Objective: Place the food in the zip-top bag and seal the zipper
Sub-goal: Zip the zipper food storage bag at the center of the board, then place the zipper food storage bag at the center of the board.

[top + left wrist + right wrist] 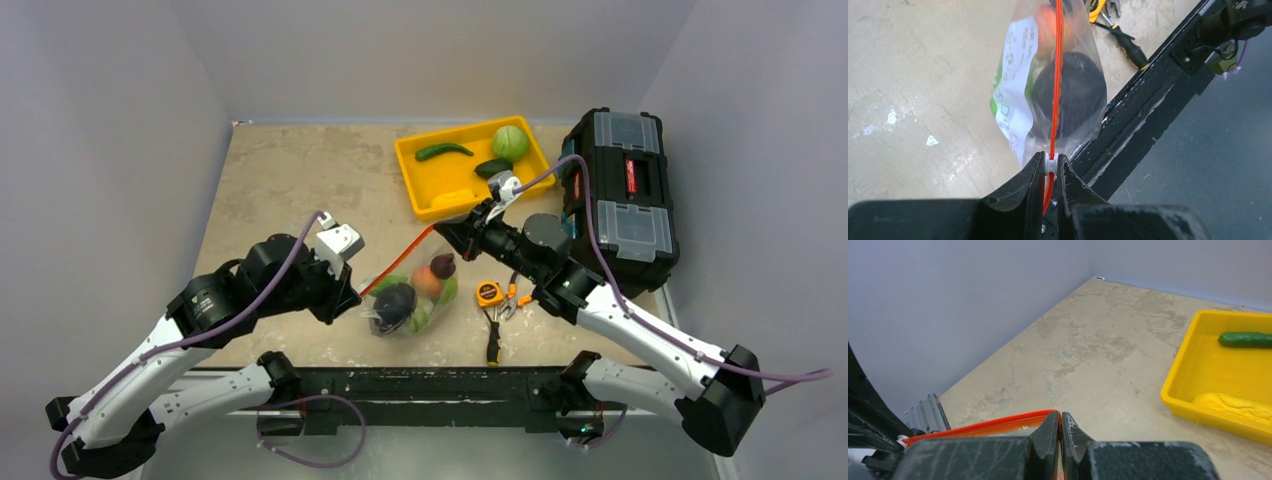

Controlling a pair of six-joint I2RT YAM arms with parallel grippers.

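Note:
The clear zip-top bag (412, 298) hangs between my two grippers, with a dark eggplant (395, 300), an orange piece (428, 281), a dark red piece (444, 265) and green pieces inside. Its orange-red zipper (398, 260) runs taut between them. My left gripper (352, 294) is shut on the white slider tab (1050, 165) at the zipper's near-left end; the left wrist view shows the zipper (1058, 75) over the bag (1015, 100) and eggplant (1075, 97). My right gripper (444, 229) is shut on the zipper's far end (1060, 416), with the strip (988, 425) leading left.
A yellow tray (430, 195) at the back holds a green chili (443, 151), a round green piece (511, 142) and a dark green piece (492, 167). A black toolbox (620, 195) stands at the right. An orange tape measure (489, 293), pliers (513, 300) and a screwdriver (493, 342) lie right of the bag.

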